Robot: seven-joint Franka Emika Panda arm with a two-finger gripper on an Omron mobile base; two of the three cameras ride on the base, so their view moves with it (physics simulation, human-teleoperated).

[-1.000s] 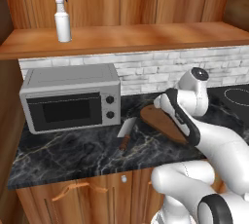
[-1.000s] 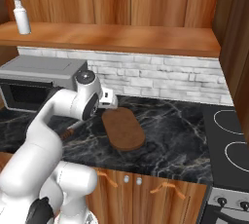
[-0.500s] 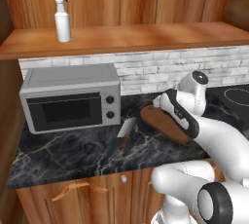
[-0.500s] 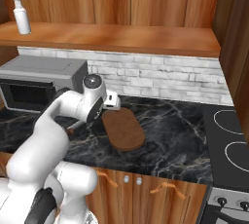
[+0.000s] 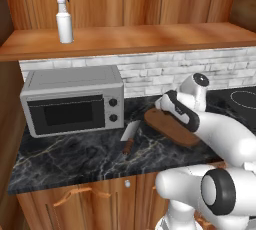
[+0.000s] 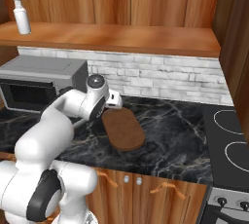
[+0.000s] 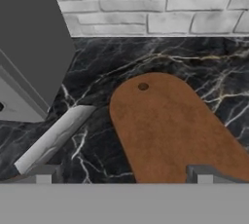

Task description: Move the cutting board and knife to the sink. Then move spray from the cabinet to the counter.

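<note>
Hand view: we see the gripper [image 7: 121,173] with its jaws spread wide, holding nothing, above the cutting board [image 7: 177,130] on the counter [image 7: 121,67]; the knife [image 7: 51,138] lies just beside it. The spray [image 5: 64,15] stands on the cabinet [image 5: 150,36] shelf.

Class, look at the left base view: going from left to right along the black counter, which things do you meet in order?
Microwave → knife → cutting board, part-covered by the robot's arm.
</note>
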